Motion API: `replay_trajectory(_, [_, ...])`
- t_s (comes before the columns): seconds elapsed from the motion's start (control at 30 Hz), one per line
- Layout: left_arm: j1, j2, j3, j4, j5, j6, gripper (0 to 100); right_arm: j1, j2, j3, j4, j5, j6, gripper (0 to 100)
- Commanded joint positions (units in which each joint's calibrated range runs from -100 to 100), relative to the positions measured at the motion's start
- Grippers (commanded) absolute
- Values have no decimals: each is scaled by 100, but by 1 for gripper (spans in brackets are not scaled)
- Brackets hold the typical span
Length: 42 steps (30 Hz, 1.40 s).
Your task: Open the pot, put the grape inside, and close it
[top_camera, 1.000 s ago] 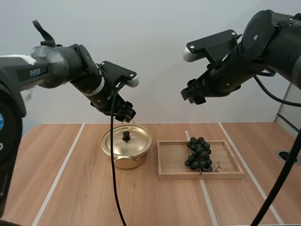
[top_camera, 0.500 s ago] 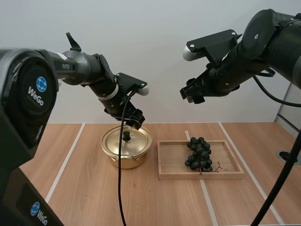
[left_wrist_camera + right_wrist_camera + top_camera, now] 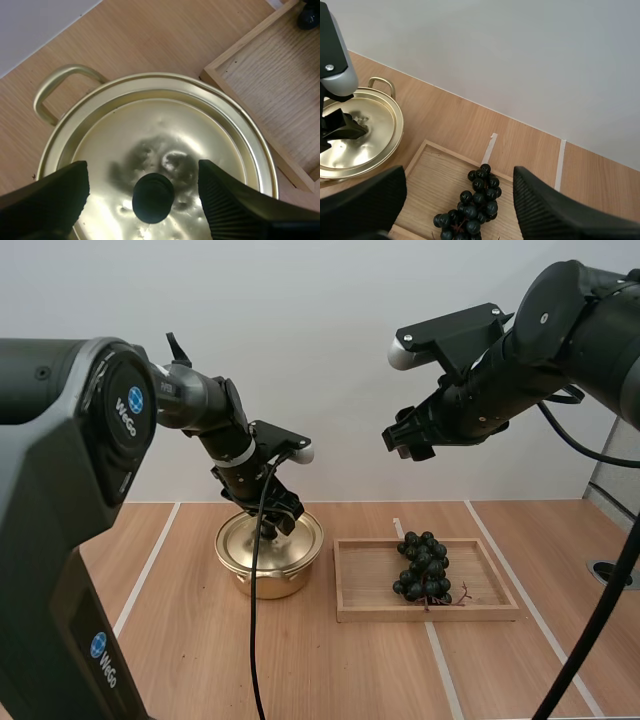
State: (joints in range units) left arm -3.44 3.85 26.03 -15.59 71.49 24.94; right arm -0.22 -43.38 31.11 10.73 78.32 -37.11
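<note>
Nothing in the task is finished yet. The round, gold-coloured metal pot [image 3: 268, 562] stands toward the far edge of the pale wooden counter [image 3: 180, 640], left of its middle. Its shallow gold lid [image 3: 165, 125] sits squarely on the rim, so the pot is closed.

The left pincer [image 3: 144, 182] is low over the lid with its two fingers spread wide. The small black lid knob [image 3: 153, 197] lies between them and neither finger touches it, so this pincer has hold of nothing. This looks like the moment just ahead of the first grasp.

The bunch of dark, nearly black grapes [image 3: 424, 565] lies untouched in the shallow rectangular wooden tray [image 3: 430, 613], which sits just beside the pot toward the counter's right edge. The right pincer [image 3: 402, 440] hangs high above the tray, its fingers also wide apart and empty.

What remains is closing on the knob, lifting the lid off, carrying the grapes into the pot and putting the lid back on.
</note>
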Motion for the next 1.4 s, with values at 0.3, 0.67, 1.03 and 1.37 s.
replay_trajectory(0.3, [-19, 81, -51, 25, -26, -52, 100, 3, -32, -42, 19, -114, -45, 100])
replay_trajectory(0.67, [-19, 81, -51, 25, 164, -79, 2, 3, -32, -42, 19, -1, -45, 100])
replay_trajectory(1.03, [-19, -237, -137, 25, 293, -91, 0, 3, 22, 32, 8, 103, 76, 100])
replay_trajectory(1.37, [-19, -1701, -848, 11, 521, -208, 0, 3, 714, 136, -306, 611, 421, 100])
